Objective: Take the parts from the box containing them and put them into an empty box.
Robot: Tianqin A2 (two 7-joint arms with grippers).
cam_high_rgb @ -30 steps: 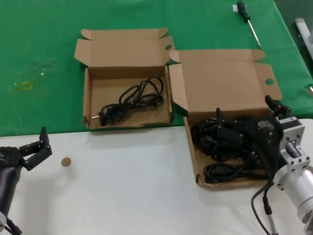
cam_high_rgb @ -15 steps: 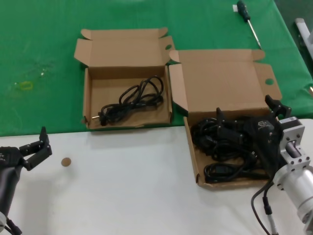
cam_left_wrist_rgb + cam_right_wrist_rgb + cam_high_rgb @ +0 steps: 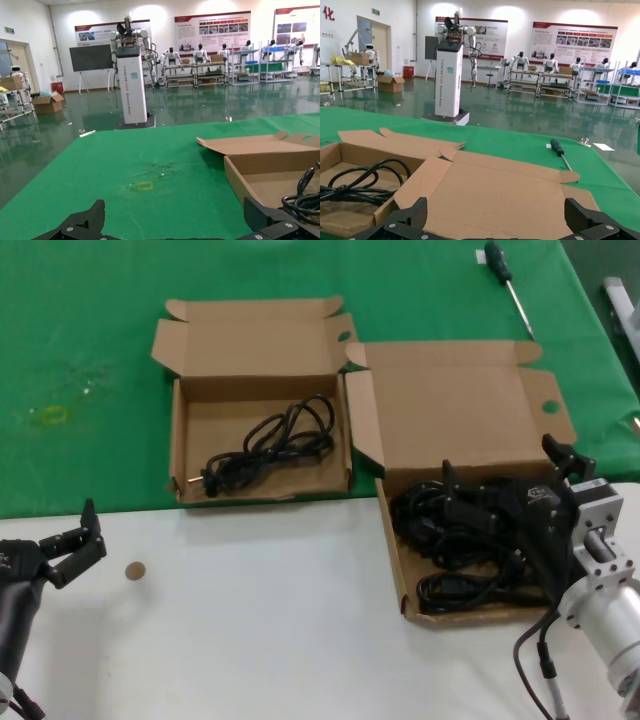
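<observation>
The shallow box (image 3: 392,540) with the big lid (image 3: 450,415) holds several black power cords (image 3: 440,530). My right gripper (image 3: 503,465) hangs open and empty just above those cords, at the box's back edge; in the right wrist view (image 3: 495,207) it faces the lid (image 3: 495,195). The smaller, deeper box (image 3: 178,440) to the left holds one coiled cord (image 3: 270,445); this box (image 3: 270,170) and cord (image 3: 302,197) also show in the left wrist view. My left gripper (image 3: 70,535) is open and empty over the white table at the near left, and shows in its own wrist view (image 3: 174,210).
A green cloth (image 3: 80,360) covers the far half of the table and the near half is white (image 3: 260,620). A small brown disc (image 3: 134,571) lies on the white part near my left gripper. A screwdriver (image 3: 505,275) lies at the far right.
</observation>
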